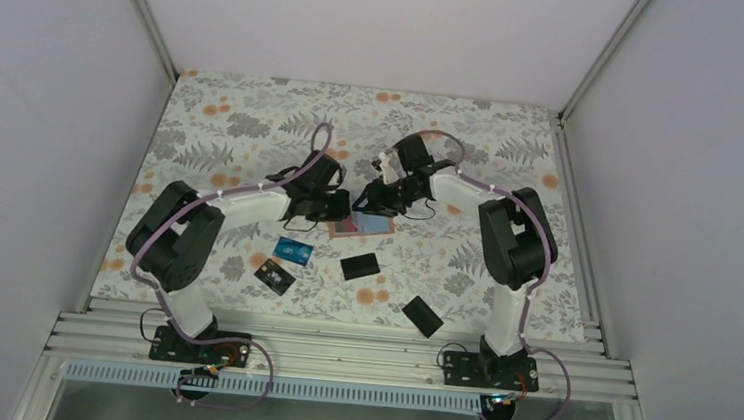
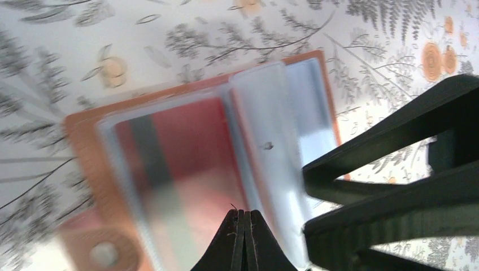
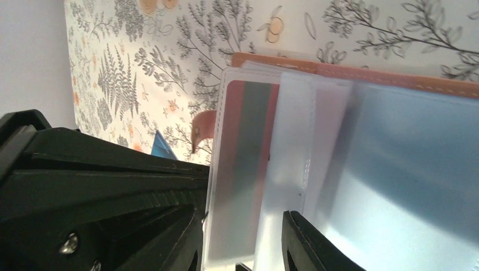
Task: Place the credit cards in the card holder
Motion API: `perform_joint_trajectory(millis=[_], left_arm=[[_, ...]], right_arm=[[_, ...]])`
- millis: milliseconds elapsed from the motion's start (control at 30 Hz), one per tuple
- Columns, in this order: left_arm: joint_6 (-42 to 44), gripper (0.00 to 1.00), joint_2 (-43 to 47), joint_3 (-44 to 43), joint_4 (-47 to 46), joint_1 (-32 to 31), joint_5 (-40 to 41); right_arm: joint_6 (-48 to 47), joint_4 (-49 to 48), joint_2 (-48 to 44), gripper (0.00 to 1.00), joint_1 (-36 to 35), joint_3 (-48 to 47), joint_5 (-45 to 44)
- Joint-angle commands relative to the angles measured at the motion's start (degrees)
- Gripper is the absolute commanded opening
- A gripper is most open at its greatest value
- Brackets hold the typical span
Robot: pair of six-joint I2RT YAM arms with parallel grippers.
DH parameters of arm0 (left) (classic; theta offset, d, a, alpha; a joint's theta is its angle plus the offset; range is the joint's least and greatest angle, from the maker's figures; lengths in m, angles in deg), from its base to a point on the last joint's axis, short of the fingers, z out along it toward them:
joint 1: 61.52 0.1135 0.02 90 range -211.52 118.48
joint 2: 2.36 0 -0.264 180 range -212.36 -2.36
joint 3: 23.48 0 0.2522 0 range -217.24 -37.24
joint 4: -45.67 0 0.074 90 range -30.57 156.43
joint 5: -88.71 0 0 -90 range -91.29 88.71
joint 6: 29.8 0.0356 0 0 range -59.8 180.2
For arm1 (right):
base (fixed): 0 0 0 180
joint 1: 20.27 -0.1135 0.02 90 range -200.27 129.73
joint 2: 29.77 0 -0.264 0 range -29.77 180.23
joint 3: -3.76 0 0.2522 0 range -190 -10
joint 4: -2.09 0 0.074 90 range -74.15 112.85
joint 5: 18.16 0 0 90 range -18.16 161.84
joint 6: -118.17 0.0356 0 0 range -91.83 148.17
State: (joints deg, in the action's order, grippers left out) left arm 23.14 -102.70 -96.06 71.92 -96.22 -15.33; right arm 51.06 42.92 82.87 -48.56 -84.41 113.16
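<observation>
The tan card holder (image 1: 344,230) lies open on the floral table, its clear sleeves facing up. A red card (image 2: 186,152) sits inside the left sleeve, and something pale blue (image 3: 406,169) shows through the right one. My left gripper (image 2: 244,213) is shut with nothing in it, its tip over the red card. My right gripper (image 3: 243,248) stands partly open, with the near end of the red card's sleeve between its fingers. A blue card (image 1: 294,251) and three black cards (image 1: 274,277), (image 1: 360,265), (image 1: 422,315) lie loose in front of the holder.
The holder's strap tab with its stud (image 2: 104,254) sticks out from the leather edge (image 2: 85,121). In the left wrist view the right gripper's fingers (image 2: 395,169) cross the holder's right side. White walls close in the table on three sides.
</observation>
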Motion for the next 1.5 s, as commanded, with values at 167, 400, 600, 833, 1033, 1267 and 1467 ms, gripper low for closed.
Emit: perform_joint_trajectory(millis=[167,400,600,833,1033,1267,1467], left_arm=[[-3.0,0.02,11.1,10.6,0.4,3.7,5.8],[-1.9,0.02,21.6,18.2,2.9,5.8,8.6],[-1.0,0.02,29.5,22.2,5.2,5.7,7.0],[-1.7,0.03,35.9,25.5,6.4,2.9,4.8],[-5.4,0.03,39.6,28.1,7.3,-2.3,6.4],[-10.7,0.03,40.7,28.9,7.3,-9.4,9.3],[-15.1,0.02,39.8,28.4,7.3,-15.6,12.4]], right_arm=[[2.0,1.4,4.8,0.38,-3.9,-6.5,0.6],[3.7,-0.4,8.2,0.38,-7.0,-10.8,6.2],[2.6,1.7,5.9,0.38,-7.6,-12.5,5.7],[0.0,5.8,-3.7,0.38,-6.9,-4.8,-5.6],[1.4,7.9,-15.9,0.40,-5.8,7.2,-16.9],[7.5,9.4,-29.8,0.45,-4.6,21.9,-26.5],[14.0,7.7,-37.7,0.50,-3.8,32.5,-30.0]])
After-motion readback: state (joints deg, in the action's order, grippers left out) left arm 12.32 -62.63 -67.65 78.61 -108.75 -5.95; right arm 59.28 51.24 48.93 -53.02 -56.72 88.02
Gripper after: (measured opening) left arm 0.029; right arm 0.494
